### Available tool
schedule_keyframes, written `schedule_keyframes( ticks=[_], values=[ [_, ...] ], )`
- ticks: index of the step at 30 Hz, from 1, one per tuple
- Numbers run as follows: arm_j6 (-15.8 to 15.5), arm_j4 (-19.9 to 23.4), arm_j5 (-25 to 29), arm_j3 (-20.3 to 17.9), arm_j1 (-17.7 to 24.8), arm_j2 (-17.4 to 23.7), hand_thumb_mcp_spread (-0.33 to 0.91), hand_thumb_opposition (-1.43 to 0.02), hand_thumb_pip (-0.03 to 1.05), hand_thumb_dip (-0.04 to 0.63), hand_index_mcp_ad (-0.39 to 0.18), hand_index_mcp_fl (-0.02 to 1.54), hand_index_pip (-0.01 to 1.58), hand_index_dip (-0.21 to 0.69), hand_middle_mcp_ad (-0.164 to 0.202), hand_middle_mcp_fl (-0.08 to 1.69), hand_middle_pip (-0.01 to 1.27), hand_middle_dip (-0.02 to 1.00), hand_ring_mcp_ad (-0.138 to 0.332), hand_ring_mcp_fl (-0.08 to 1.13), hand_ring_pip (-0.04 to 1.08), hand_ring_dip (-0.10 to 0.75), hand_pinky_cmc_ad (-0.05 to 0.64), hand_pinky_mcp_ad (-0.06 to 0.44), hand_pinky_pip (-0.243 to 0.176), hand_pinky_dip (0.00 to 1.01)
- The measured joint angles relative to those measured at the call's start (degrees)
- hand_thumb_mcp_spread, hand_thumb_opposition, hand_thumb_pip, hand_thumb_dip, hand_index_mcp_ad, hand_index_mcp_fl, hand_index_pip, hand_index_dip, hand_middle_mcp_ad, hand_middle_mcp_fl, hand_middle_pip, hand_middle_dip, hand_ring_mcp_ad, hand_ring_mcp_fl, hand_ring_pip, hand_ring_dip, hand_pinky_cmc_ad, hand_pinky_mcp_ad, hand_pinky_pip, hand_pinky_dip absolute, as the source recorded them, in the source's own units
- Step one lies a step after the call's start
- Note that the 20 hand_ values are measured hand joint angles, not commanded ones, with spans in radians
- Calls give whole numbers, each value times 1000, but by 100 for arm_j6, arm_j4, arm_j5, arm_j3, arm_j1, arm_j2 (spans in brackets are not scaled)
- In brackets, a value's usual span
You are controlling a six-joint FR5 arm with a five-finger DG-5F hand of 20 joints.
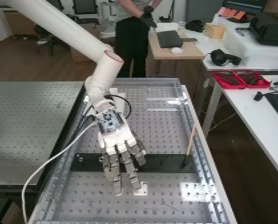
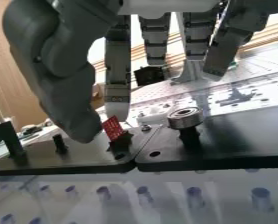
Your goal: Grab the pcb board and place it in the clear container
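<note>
Picking up the red board near the hand seems the current step; its fingers, straight and spread, should next pinch the board.

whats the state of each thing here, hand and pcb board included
hand: open, fingers extended
pcb board: tilted, seated in the black holder
metal bearing: resting on top of a black post
wooden stick: standing, leaning slightly
black plates: lying flat, edge to edge
red trays: open-topped, side by side
</note>
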Motion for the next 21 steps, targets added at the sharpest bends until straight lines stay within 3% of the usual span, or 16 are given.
schedule_keyframes(
  ticks=[21],
  values=[
    [-21,-46,-36,1,19,-30,389,-852,702,269,-51,89,1546,201,106,3,133,112,253,-2,105,-2,276,202,-122,747]
  ],
)
